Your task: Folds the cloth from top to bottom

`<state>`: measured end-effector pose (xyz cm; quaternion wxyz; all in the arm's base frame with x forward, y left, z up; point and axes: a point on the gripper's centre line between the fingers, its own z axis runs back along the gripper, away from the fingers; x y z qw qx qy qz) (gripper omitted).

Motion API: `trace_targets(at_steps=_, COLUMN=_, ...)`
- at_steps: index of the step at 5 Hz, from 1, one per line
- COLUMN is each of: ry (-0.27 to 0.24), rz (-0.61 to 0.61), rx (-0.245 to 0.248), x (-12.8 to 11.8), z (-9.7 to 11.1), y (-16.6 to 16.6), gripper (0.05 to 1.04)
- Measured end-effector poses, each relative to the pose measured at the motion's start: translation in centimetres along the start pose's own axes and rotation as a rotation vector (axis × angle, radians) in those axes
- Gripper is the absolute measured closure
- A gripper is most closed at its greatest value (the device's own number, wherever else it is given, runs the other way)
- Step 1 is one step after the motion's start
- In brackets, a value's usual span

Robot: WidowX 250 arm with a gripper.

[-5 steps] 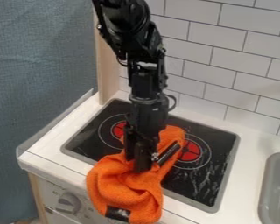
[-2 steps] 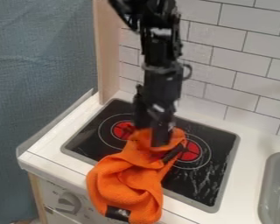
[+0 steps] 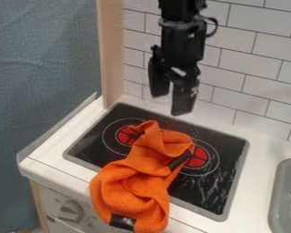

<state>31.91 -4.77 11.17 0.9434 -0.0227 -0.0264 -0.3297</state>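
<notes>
Rising off the rumpled orange cloth [image 3: 131, 182], the pincer [image 3: 171, 103] hangs spread near the far side of the stove [image 3: 199, 193]; the cloth lies across it, near end overhanging the worktop [image 3: 260, 129].

Open air separates the gripper [image 3: 171, 104] from the cloth [image 3: 132, 182], with a gap between its fingers too. The bunched cloth blocks the stove's [image 3: 203, 193] middle and hangs over the front edge, beside the knob [image 3: 71, 210]. Low passages run over the glass on either side of it. The tiled wall [image 3: 257, 54] bounds the back; a wooden post [image 3: 110, 54] stands at the rear left corner.
</notes>
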Motion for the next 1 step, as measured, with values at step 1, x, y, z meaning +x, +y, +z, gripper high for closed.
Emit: trace_targets(at_steps=1, ry=-0.039, rz=-0.007, rx=0.027, x=0.30, z=1.45, y=-0.03, gripper=0.084)
